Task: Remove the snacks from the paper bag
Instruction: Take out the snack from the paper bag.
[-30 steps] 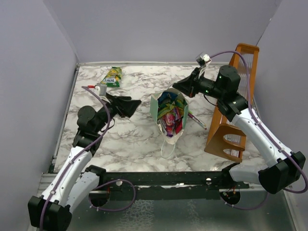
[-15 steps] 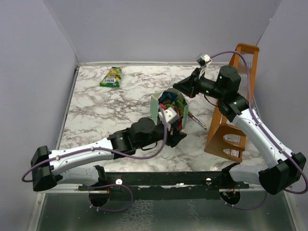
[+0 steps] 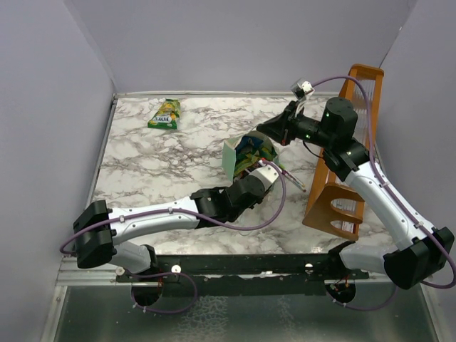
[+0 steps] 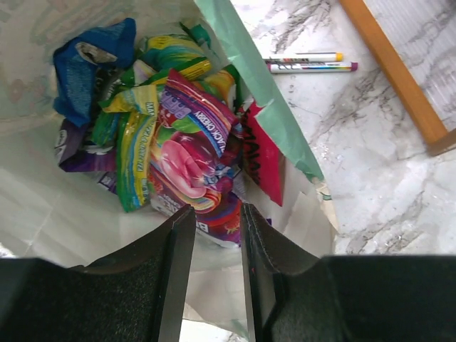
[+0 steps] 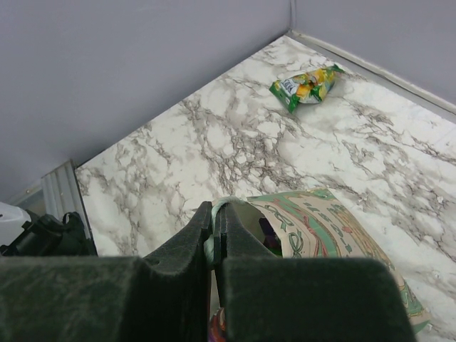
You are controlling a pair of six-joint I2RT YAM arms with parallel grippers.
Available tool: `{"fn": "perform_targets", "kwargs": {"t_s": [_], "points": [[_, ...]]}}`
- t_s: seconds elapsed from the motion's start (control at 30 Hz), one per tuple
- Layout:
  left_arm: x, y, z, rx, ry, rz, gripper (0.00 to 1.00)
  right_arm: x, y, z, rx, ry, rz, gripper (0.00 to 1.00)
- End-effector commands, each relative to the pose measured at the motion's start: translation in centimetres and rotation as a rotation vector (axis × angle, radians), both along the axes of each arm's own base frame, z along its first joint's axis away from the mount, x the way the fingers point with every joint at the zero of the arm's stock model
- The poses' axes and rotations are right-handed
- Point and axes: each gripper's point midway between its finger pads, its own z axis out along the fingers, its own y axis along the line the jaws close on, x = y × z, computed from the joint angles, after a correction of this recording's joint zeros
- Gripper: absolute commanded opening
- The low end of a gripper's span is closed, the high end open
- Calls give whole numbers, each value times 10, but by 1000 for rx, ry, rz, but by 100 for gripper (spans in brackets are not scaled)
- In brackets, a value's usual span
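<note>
Left wrist camera looks down into the paper bag (image 4: pixel 267 107). My left gripper (image 4: pixel 217 210) hangs in its mouth, fingers (image 4: pixel 174 249) a narrow gap apart. The lower edge of a pink-and-purple packet (image 4: pixel 192 157) lies in that gap; I cannot tell whether my pads press it.

Just ahead of my fingertips the snacks lie heaped and overlapping on the bag's floor. I make out six:
- the pink-and-purple packet
- a green-yellow packet (image 4: pixel 135 157) to its left
- a purple packet (image 4: pixel 75 153) further left
- a blue packet (image 4: pixel 92 64) beyond that
- a yellow-green packet (image 4: pixel 174 60) at the far side
- a red packet (image 4: pixel 262 160) against the bag's right wall

That green wall rises close on the right of my fingers. Past it, on the marble table (image 4: pixel 370 178), two pens (image 4: pixel 303 57) lie side by side, with one wooden rack (image 4: pixel 392 75) beyond them.

My right gripper (image 5: pixel 214 210) has its fingers together, clamped on the bag's rim. A seventh snack, a lone green-yellow packet (image 5: pixel 306 84), lies on the table well ahead of those fingers, apart from the bag.
</note>
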Motion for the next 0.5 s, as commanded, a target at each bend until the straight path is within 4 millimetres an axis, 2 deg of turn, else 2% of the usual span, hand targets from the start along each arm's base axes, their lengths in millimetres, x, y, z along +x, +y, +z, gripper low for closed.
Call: {"fn": "perform_targets", "kwargs": {"t_s": [0.0,0.3,0.47], "points": [[10,9,11,8,-78,49,35,-5,-5,24,28,-68,-16,1],[20,4,-4,14,-121,69,36,-7,-5,27,42,-69,-10,1],[28,-2,-17,34,-123,70,48,-9,-6,29,45,-73,-11,1]]}}
